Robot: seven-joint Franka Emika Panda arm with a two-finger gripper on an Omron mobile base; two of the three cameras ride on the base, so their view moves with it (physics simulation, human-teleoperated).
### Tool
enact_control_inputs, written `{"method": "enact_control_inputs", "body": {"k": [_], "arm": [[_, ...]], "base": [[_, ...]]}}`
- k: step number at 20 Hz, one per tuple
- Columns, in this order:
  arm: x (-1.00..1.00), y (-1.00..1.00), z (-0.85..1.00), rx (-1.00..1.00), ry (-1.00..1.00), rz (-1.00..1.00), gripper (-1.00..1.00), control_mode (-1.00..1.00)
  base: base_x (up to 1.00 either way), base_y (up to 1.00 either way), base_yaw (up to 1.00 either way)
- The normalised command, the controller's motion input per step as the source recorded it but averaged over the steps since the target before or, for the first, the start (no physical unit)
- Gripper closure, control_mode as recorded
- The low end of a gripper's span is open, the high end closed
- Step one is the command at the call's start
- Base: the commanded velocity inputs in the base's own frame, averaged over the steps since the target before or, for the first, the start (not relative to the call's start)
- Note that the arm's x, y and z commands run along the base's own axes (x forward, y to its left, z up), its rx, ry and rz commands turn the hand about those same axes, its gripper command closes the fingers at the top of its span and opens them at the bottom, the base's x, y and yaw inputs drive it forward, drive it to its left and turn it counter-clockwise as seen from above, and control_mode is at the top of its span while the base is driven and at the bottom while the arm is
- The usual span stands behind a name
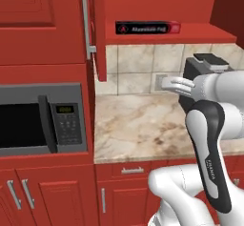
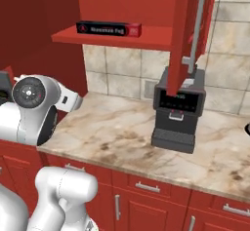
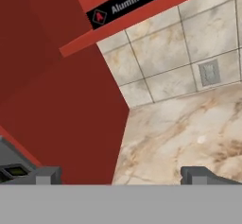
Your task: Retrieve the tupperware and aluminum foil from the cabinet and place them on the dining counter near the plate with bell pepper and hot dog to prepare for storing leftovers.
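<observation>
Above the marble bench [image 1: 138,125], the hand [image 3: 120,173] hangs with its fingers spread wide, holding nothing. At twelve o'clock from it in the hand view, the aluminum foil [image 1: 147,28] lies lengthwise on the shelf [image 2: 122,39] of the cabinet [image 1: 143,1], door [image 2: 188,35] swung open. A coffee machine [image 2: 178,113] stands on the bench.

Base cams behind arm L/R, sharing aluminum foil [image 1: 147,28] on cabinet [image 1: 200,32] shelf; hand cam tilted, nearer.
</observation>
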Motion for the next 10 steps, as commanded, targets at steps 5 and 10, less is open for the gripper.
{"method": "enact_control_inputs", "body": {"k": [5,10], "arm": [[0.0,0.0,0.0,0.0,0.0,0.0,-1.0,1.0],[0.0,0.0,0.0,0.0,0.0,0.0,-1.0,1.0]], "base": [[0.0,-0.47,0.29],[0.12,-0.27,0.05]]}}
